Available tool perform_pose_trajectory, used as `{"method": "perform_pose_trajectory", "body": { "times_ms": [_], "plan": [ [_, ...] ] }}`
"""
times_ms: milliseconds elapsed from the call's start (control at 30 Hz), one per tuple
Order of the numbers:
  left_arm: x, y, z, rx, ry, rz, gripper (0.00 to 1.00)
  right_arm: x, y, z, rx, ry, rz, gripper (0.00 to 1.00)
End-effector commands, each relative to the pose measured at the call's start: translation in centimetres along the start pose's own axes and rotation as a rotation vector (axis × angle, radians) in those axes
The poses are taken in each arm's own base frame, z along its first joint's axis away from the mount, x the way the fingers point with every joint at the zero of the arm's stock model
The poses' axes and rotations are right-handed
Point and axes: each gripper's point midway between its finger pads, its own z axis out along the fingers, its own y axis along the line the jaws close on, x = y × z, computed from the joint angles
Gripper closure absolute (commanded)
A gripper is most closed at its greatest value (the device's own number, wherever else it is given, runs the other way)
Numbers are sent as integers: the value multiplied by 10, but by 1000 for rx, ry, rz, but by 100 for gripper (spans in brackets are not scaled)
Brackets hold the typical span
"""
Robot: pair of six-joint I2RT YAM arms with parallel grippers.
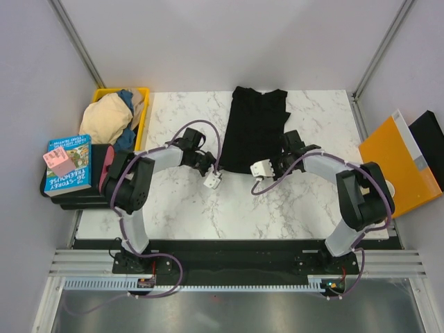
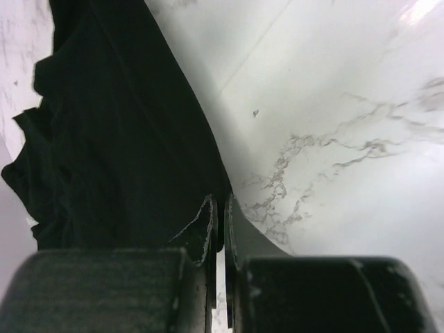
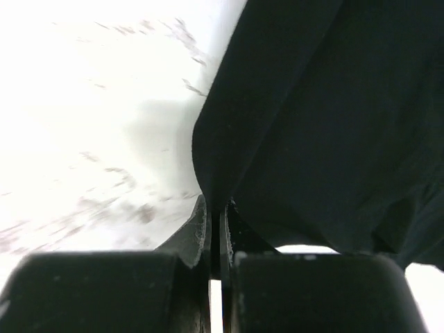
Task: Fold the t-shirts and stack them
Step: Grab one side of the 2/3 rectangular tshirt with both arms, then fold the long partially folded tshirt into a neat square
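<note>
Cloth lay flat on the far middle of the bench (image 1: 305,201): it was the black tee (image 1: 257,125), with its neck at the far side and its hem at the near side. The left tool (image 2: 222,208) was at the near left corner of the hem. Its jaws were pressed together, and a bit of the black edge was pinched between them. The right tool (image 3: 216,208) was at the near right corner of the hem. Its jaws were closed too, with black cloth caught in them. Both arms bent in toward the middle of the bench.

At the far left corner sat a yellow bin (image 1: 143,118). The beige tee (image 1: 104,118) was bunched up in it, and the blue tee (image 1: 126,97) poked out beside it. A book (image 1: 66,166) lay just near of the bin. An orange folder (image 1: 395,166) lay off the right edge of the bench.
</note>
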Motion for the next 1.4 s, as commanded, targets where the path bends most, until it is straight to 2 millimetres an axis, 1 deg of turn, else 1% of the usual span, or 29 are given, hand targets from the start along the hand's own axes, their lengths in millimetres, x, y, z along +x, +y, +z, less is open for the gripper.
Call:
{"method": "perform_pose_trajectory", "body": {
  "times_ms": [0, 33, 67, 133, 167, 233, 267, 300, 367, 400, 467, 533, 567, 633, 667, 700, 733, 800, 833, 867, 933, 967, 1000, 1033, 1100, 1133, 1200, 1233, 1367],
  "plan": [
    [-48, 11, -55, 25, -36, -97, 98, -34, 35, -52, -144, -79, 101, 100],
    [-56, 8, -61, 34, -41, -108, 98, -37, 39, -57, -153, -82, 100, 100],
    [-71, 1, -73, 53, -48, -130, 98, -43, 44, -69, -156, -85, 96, 100],
    [-86, -7, -83, 77, -56, -143, 98, -52, 52, -80, -168, -102, 89, 100],
    [-99, -16, -91, 105, -75, -179, 98, -60, 58, -92, -177, -110, 79, 100],
    [-118, -17, -107, 109, -87, -188, 98, -70, 63, -103, -177, -131, 56, 100],
    [-127, -14, -113, 108, -103, -180, 98, -79, 69, -114, -179, -143, 39, 100],
    [-143, -21, -122, 132, -129, -214, 98, -83, 71, -120, -177, -150, 28, 100],
    [-159, -18, -130, 131, -162, -200, 98, -97, 79, -136, -178, -174, -5, 100],
    [-167, -22, -134, 143, -178, -209, 98, -101, 81, -141, -175, -181, -12, 100],
    [-172, -17, -139, 127, -186, -178, 98, -113, 89, -153, -175, -209, -33, 100],
    [-174, -19, -140, 144, -206, -192, 98, -118, 92, -160, -177, -218, -48, 100],
    [-174, -7, -146, 120, -215, -159, 98, -122, 98, -164, -190, -227, -52, 100],
    [-176, 5, -153, 129, -248, -179, 98, -127, 98, -171, -197, -244, -62, 100],
    [-178, 16, -157, 100, -271, -187, 98, -128, 104, -173, -228, -246, -63, 100],
    [-180, 21, -159, 102, -290, -205, 98, -131, 101, -177, -226, -254, -68, 100],
    [-181, 34, -165, 84, -289, -195, 98, -132, 101, -178, -232, -257, -66, 100],
    [-180, 42, -164, 64, -308, -172, 98, -132, 98, -177, -231, -257, -60, 100],
    [-179, 46, -164, 54, -307, -141, 98, -129, 96, -175, -227, -237, -61, 100],
    [-175, 50, -160, 47, -316, -119, 98, -126, 87, -169, -199, -226, -64, 100],
    [-168, 60, -158, 30, -320, -102, 98, -117, 80, -161, -181, -182, -48, 100],
    [-164, 64, -157, 25, -318, -96, 98, -114, 65, -154, -133, -167, -52, 100],
    [-155, 65, -150, 36, -322, -111, 98, -109, 59, -148, -113, -148, -19, 100],
    [-151, 71, -150, 32, -316, -99, 98, -102, 45, -141, -79, -113, -27, 100],
    [-136, 73, -142, 41, -301, -104, 98, -95, 30, -134, -46, -78, -21, 100],
    [-131, 77, -143, 39, -287, -94, 98, -87, 22, -128, -40, -52, -14, 100],
    [-120, 82, -137, 32, -280, -84, 98, -82, 6, -126, -13, -35, -1, 100],
    [-115, 84, -136, 28, -276, -82, 98, -75, 0, -121, -8, -24, 22, 100],
    [-97, 90, -125, 22, -264, -72, 98, -56, -25, -120, 38, 23, 41, 100]
  ]
}}
